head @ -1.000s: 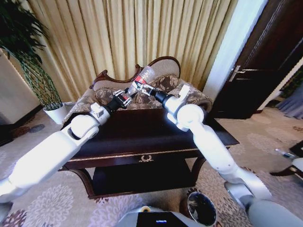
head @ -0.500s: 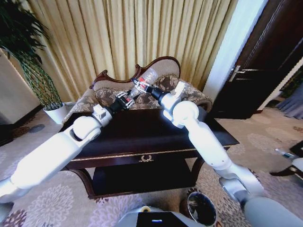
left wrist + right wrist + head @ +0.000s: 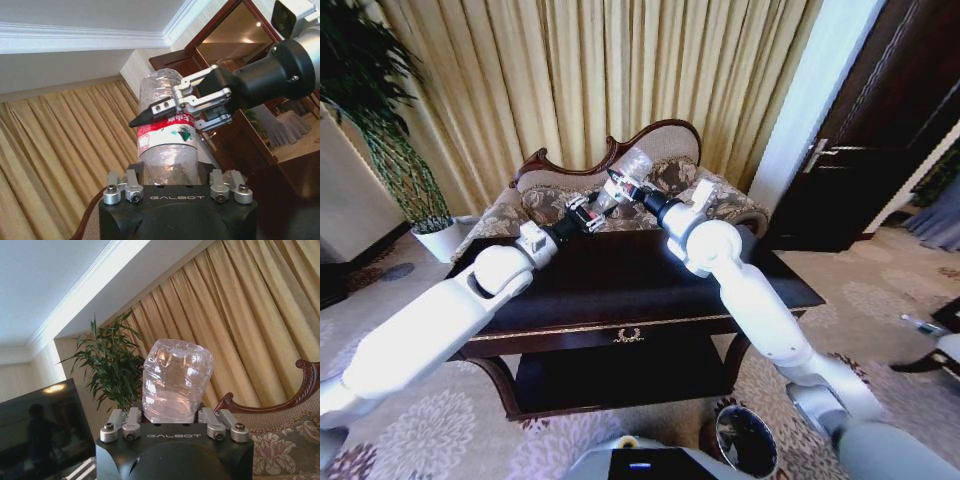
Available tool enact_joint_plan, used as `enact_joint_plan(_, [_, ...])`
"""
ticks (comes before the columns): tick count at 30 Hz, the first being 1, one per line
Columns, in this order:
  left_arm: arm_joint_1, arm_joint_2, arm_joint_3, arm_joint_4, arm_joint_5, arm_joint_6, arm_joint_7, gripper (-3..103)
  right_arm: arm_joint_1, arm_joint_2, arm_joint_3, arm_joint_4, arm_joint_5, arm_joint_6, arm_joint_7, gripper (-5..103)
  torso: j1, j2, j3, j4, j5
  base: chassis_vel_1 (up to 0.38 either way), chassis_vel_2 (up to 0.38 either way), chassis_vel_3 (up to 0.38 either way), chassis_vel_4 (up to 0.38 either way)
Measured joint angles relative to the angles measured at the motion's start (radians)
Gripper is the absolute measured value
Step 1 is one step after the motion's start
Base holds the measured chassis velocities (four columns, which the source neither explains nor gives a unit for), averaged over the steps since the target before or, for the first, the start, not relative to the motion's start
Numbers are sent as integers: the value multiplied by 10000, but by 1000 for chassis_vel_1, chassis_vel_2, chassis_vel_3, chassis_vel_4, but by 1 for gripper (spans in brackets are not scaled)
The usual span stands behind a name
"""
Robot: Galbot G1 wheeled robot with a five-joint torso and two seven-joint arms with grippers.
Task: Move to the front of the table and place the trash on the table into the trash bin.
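Hanging in the air above the far side of the table (image 3: pixel 620 290), the bottle (image 3: pixel 625 170) is between both grippers: the right gripper (image 3: pixel 618 184) closes on its red label, the left gripper (image 3: pixel 588 210) opens around its lower end. Trash bin (image 3: pixel 745 440) stands on the floor beside the robot.

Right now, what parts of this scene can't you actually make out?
- Bottle cap: hidden behind each gripper body in the left wrist and right wrist views.
- Left gripper fingers: head view, too small to judge their grip.
- Trash bin: head view, cut off by the bottom edge.
- Table top: arms cover part.
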Motion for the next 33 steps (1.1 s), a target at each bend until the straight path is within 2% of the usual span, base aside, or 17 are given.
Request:
enact_joint_plan(1, [-39, -17, 36, 6, -3, 5, -11, 64, -15, -16, 27, 11, 8, -8, -5, 42, 0, 0, 0, -1, 0, 0, 0, 0, 0])
enact_joint_plan(2, [-39, -17, 36, 6, -3, 5, -11, 64, -15, -16, 27, 11, 8, -8, -5, 42, 0, 0, 0, -1, 0, 0, 0, 0, 0])
enact_joint_plan(6, [-76, -26, 62, -53, -125, 187, -146, 85, -248, -89, 287, 23, -23, -40, -54, 30, 0, 0, 0, -2, 0, 0, 0, 0, 0])
enact_joint_plan(8, [-35, -3, 18, -88, -180, 232, -176, 85, -302, -96, 351, 9, -67, -41, -70, 27, 0, 0, 0, -2, 0, 0, 0, 0, 0])
enact_joint_plan(10, [238, 156, -299, -269, -531, 481, -362, 96, -480, -133, 583, -135, -367, -62, -188, 25, 0, 0, 0, -2, 1, 0, 0, 0, 0])
enact_joint_plan(12, [519, 284, -619, -431, -837, 724, -539, 98, -602, -158, 767, -256, -601, -80, -233, 25, 0, 0, 0, -1, 0, 0, 0, 0, 0])
enact_joint_plan(14, [765, 374, -898, -544, -1061, 910, -700, 100, -685, -181, 883, -326, -767, -90, -238, 25, 0, 0, 0, 0, 1, 0, 0, 0, 0])
enact_joint_plan(16, [1551, 593, -1834, -672, -1378, 1338, -1123, 100, -1032, -327, 1209, -510, -1644, -93, -239, 25, -1, 0, 0, 2, 0, 0, 0, 0, 0])
enact_joint_plan(18, [1799, 677, -2141, -677, -1481, 1409, -1240, 100, -1176, -406, 1292, -544, -2052, -92, -239, 25, 0, 0, -1, -1, -1, 0, 0, 0, 0])
enact_joint_plan(20, [2223, 847, -2686, -708, -1723, 1601, -1478, 100, -1457, -561, 1422, -579, -3015, -87, -226, 25, 0, 0, 0, 0, 0, 0, 0, 0, 0])
enact_joint_plan(22, [2887, 1110, -3421, -793, -2116, 1823, -1918, 100, -1901, -849, 1597, -538, -4475, -75, -68, 25, 0, 0, 0, 0, 0, 0, 0, 0, 0])
enact_joint_plan(23, [2887, 1110, -3421, -793, -2116, 1823, -1918, 100, -1901, -849, 1597, -538, -4475, -75, -68, 25, 0, 0, 0, 0, 0, 0, 0, 0, 0])
enact_joint_plan(25, [3808, 1206, -4556, -752, -2346, 1943, -2407, 100, -2422, -1194, 1753, -314, -5408, -113, 146, 25, 0, 0, -1, -1, 1, 0, 0, 0, 0])
enact_joint_plan(26, [3808, 1206, -4556, -752, -2346, 1943, -2407, 100, -2422, -1194, 1753, -314, -5408, -113, 146, 25, 0, 0, -1, -1, 1, 0, 0, 0, 0])
enact_joint_plan(30, [4651, 1206, -5734, -587, -2824, 2384, -2905, 100, -3276, -1637, 2155, 58, -5952, -181, 355, 25, -1, 0, -1, 0, -1, 0, 0, 0, 0])
enact_joint_plan(32, [4982, 1242, -6618, -511, -3775, 3420, -3380, 100, -4012, -1977, 2628, 339, -6021, -134, 395, 25, -1, 0, -1, -1, 0, 0, 0, 0, 0])
enact_joint_plan(33, [4982, 1242, -6618, -511, -3775, 3420, -3380, 100, -4012, -1977, 2628, 339, -6021, -134, 395, 25, -1, 0, -1, -1, 0, 0, 0, 0, 0])
